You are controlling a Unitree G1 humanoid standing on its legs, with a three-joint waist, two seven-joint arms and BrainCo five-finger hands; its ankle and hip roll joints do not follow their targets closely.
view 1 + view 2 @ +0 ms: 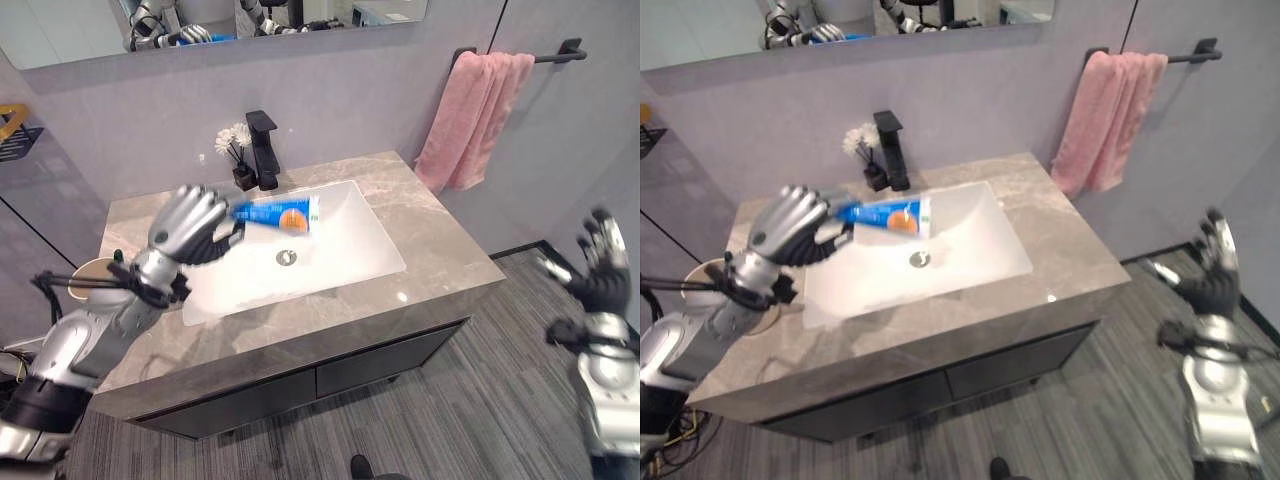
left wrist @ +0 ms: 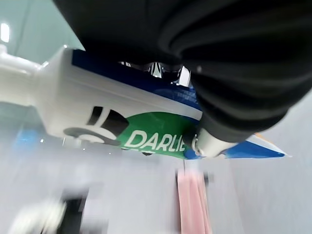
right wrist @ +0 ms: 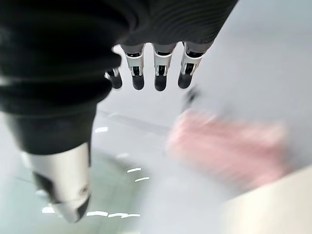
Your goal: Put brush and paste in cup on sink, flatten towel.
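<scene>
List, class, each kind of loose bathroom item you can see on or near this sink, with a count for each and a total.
Blue and white toothpaste tube, in the left hand: 1
Pink hanging towel: 1
Small black vase of white flowers: 1
Cup: 1
Total: 4

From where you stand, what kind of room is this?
Most likely a bathroom: a white rectangular basin set in a grey marble counter, a black tap below a wall mirror, and a pink towel on a bar.
</scene>
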